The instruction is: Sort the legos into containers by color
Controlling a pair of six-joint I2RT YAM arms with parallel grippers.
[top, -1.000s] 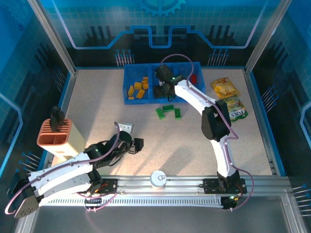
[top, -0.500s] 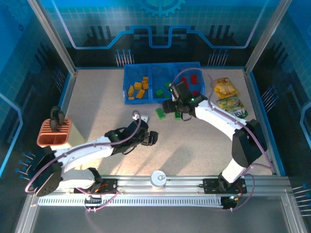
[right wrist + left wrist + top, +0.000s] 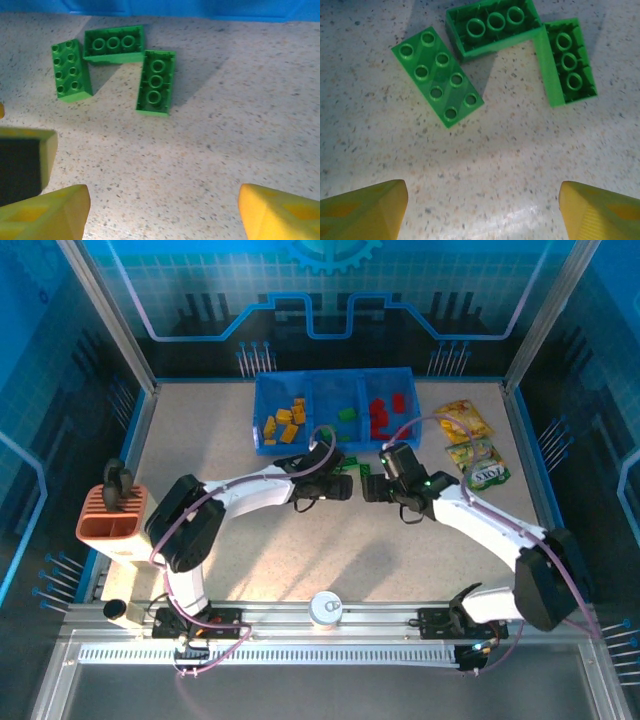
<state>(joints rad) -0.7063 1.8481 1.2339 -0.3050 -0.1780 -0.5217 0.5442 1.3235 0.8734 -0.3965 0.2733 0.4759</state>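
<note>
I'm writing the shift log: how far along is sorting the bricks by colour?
Done: yellow-orange plastic bricks lie in the left compartment of the translucent blue tray, red plastic bricks in the right, green plastic bricks in the middle. In hand: nothing; the left gripper and right gripper hover open above three green plastic bricks on the speckled table. Left: those three.

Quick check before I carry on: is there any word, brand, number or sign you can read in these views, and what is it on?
Nothing can be quoted with confidence.
green snack packet: a pale band with dark brand lettering, too blurred to read.
yellow snack packet: the print is too small to read.
green legos: no legible marking on the studs or undersides.
</note>
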